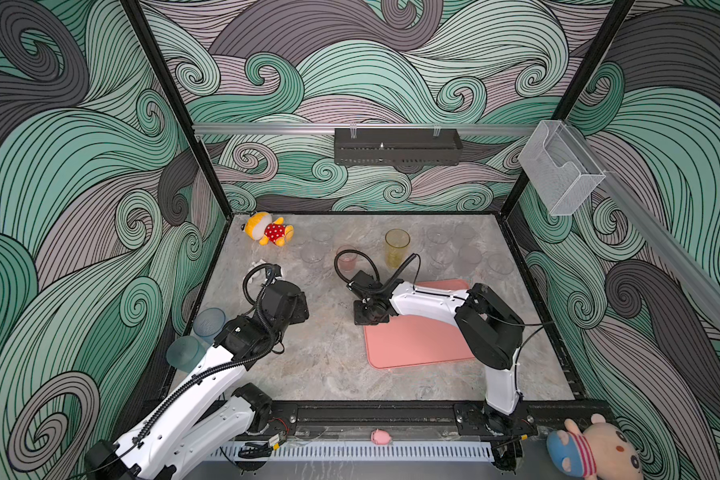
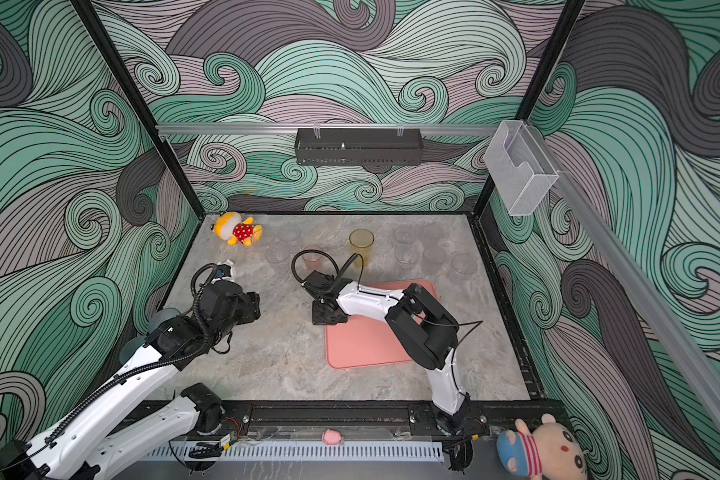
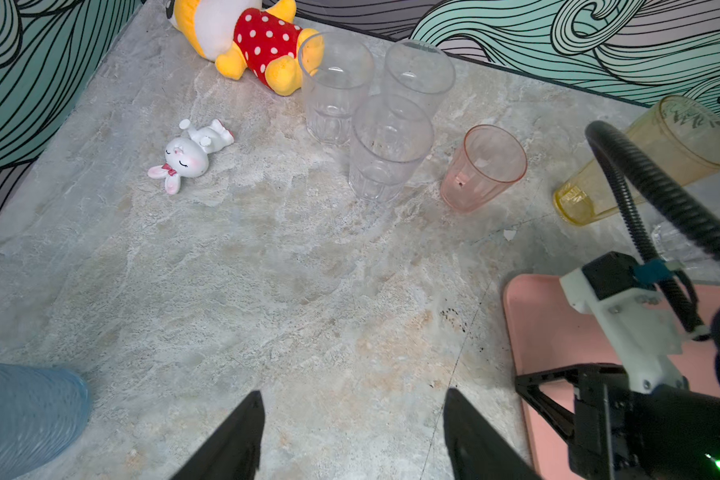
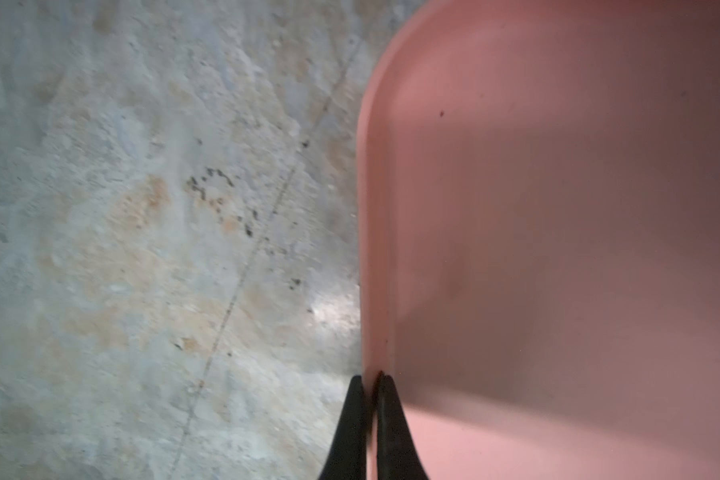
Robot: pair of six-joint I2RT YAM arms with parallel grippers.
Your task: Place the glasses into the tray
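- Nearest me, outside the front rail, a small pink toy (image 1: 381,437) lies at the middle and a big plush (image 1: 591,451) sits at the right corner.
- At the near left edge of the table (image 1: 329,365) I see a teal glass (image 1: 186,353) and, just behind it, a blue-grey glass (image 1: 208,324), both upright beside the left arm.
- The left gripper (image 3: 353,395) hangs over bare table left of centre, its fingers spread with nothing between them.
- The tray (image 1: 416,345) lies flat right of centre, and no glass is on the part I can see; the right arm covers its far right.
- The right gripper (image 4: 370,377) is partway along the tray's left edge, fingers pressed together and pinching the low rim, one outside and one inside.
- Behind the tray stand a pink glass (image 1: 347,259) and a taller yellow glass (image 1: 397,247), upright and apart.
- A white rabbit figurine (image 3: 188,153) lies on its back towards the left wall.
- Three clear glasses (image 3: 387,149) cluster at the far left, close together; more clear glasses (image 1: 454,249) are spread along the far right.
- In the far left corner a yellow plush (image 1: 267,230) in a red dotted outfit lies beside that cluster.
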